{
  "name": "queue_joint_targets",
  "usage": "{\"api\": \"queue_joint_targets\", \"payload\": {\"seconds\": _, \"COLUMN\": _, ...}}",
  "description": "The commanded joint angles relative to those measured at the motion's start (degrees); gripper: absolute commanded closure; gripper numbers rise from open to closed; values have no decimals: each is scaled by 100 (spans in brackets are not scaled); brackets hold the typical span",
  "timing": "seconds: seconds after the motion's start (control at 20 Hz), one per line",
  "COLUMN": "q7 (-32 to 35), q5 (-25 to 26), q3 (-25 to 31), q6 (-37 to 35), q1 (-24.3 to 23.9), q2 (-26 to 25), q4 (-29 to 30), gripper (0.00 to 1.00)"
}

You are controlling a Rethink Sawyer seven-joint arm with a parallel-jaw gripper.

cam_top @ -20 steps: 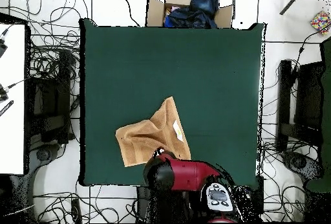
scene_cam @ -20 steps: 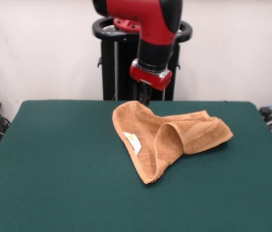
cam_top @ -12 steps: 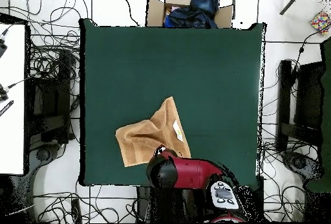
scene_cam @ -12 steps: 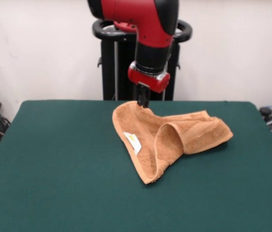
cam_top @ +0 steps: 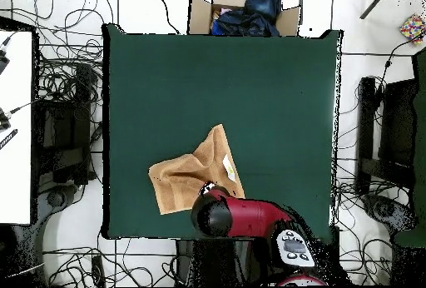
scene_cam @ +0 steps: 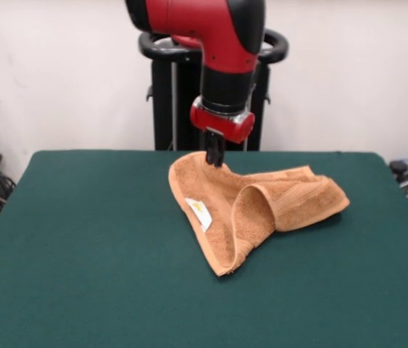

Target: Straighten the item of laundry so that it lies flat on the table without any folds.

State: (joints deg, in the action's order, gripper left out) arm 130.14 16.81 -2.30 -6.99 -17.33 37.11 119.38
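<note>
Hovering gripper (scene_cam: 214,156) at the crumpled towel's (scene_cam: 251,206) far edge, grip state impossible to tell.

Orange-tan towel (scene_cam: 251,203) lies crumpled and folded, white tag up, on green table (scene_cam: 80,246)

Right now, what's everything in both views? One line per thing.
towel: 1, orange-tan, crumpled and folded on the table's robot side; white tag showing
table: 1, dark green, fills the middle of both views
cardboard box: 1, brown, with dark blue cloth inside, off the table's edge opposite the robot
cables: many, black, on the floor around the table
arm: 1, red and black
gripper: 1, black, at the towel's robot-side edge; fingers unclear
</note>
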Motion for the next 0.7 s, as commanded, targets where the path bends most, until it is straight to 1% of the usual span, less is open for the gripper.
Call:
{"api": "queue_joint_targets", "payload": {"seconds": 0.05, "q7": 240, "q5": -62, "q3": 521, "q6": -125, "q1": 59, "q2": -233, "q4": -579, "gripper": 100}}
{"api": "queue_joint_targets", "payload": {"seconds": 0.35, "q7": 362, "q5": -8, "q3": 367, "q6": 220, "q1": 203, "q2": -629, "q4": -737, "gripper": 100}}
{"api": "queue_joint_targets", "payload": {"seconds": 0.7, "q7": 194, "q5": 102, "q3": 505, "q6": 243, "q1": 0, "q2": -876, "q4": -941, "gripper": 100}}
